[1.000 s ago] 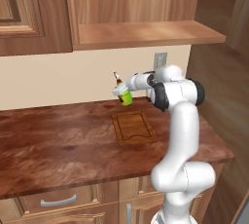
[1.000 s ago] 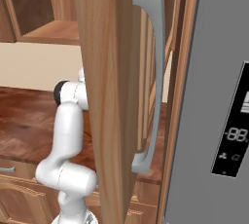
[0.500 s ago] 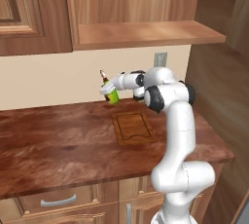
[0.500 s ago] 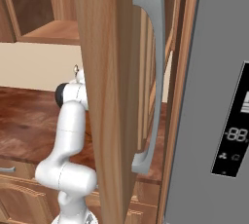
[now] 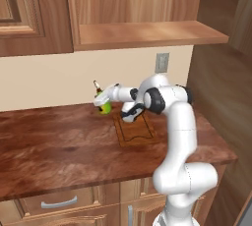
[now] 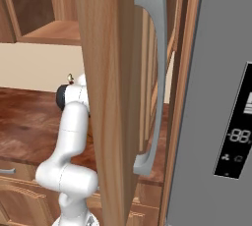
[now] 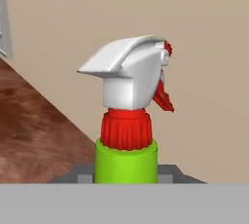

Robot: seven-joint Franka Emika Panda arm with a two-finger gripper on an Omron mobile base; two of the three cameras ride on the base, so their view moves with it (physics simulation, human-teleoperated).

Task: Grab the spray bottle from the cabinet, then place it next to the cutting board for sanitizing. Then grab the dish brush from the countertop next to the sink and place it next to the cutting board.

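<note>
The hand [image 5: 105, 101] pinches the bottle [image 5: 103, 105] by its green body, nozzle up, just above the table [image 5: 54, 141] and left of the board [image 5: 134, 130], near the back wall. Best lower it straight down, keep it upright, land beside the board rather than on it, then spread the fingers.
</note>
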